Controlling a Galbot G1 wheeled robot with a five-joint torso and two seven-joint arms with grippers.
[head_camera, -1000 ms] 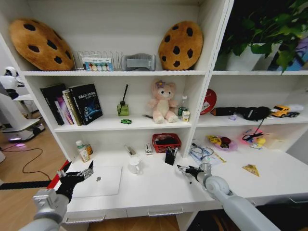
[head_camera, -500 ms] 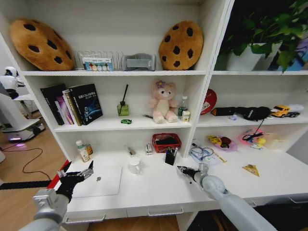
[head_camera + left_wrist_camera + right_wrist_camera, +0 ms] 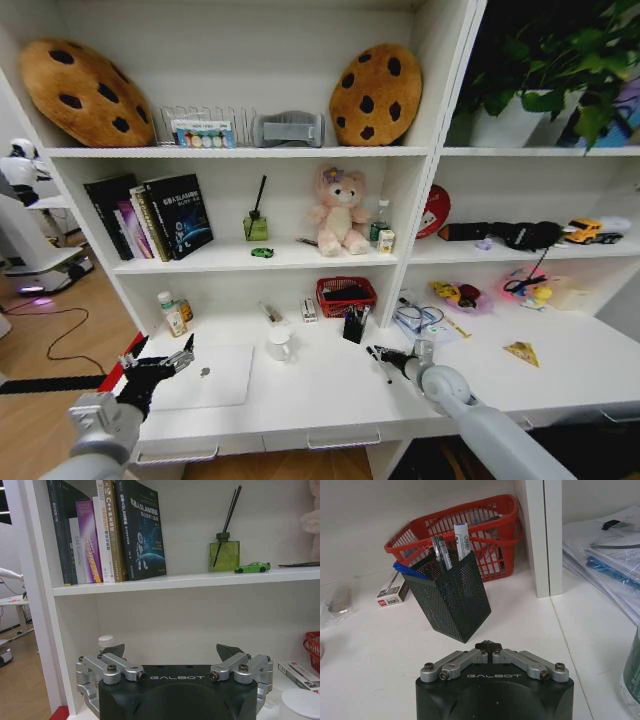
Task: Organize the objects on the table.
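A thin silver laptop (image 3: 205, 378) lies closed at the left of the white table (image 3: 330, 395). My left gripper (image 3: 160, 362) (image 3: 171, 652) hovers open over the laptop's left edge. My right gripper (image 3: 378, 354) (image 3: 487, 647) is low over the table's middle, shut above a dark pen (image 3: 381, 366). Nothing shows between the fingers (image 3: 470, 657). Just beyond stands a black mesh pen holder (image 3: 354, 325) (image 3: 451, 600) with several pens in it. A tiny green toy car (image 3: 262, 252) (image 3: 252, 567) sits on the shelf above.
A red basket (image 3: 346, 295) (image 3: 470, 530) stands behind the holder, against a shelf upright (image 3: 542, 535). A white mug (image 3: 280, 345), a bottle (image 3: 172, 313) and a paper stack (image 3: 415, 318) (image 3: 605, 545) are on the table. Books (image 3: 110, 530) and a pink bear (image 3: 338, 212) fill the shelf.
My right gripper has edged slightly toward the mesh holder, and the pen now shows slanting below it. The left arm has not moved.
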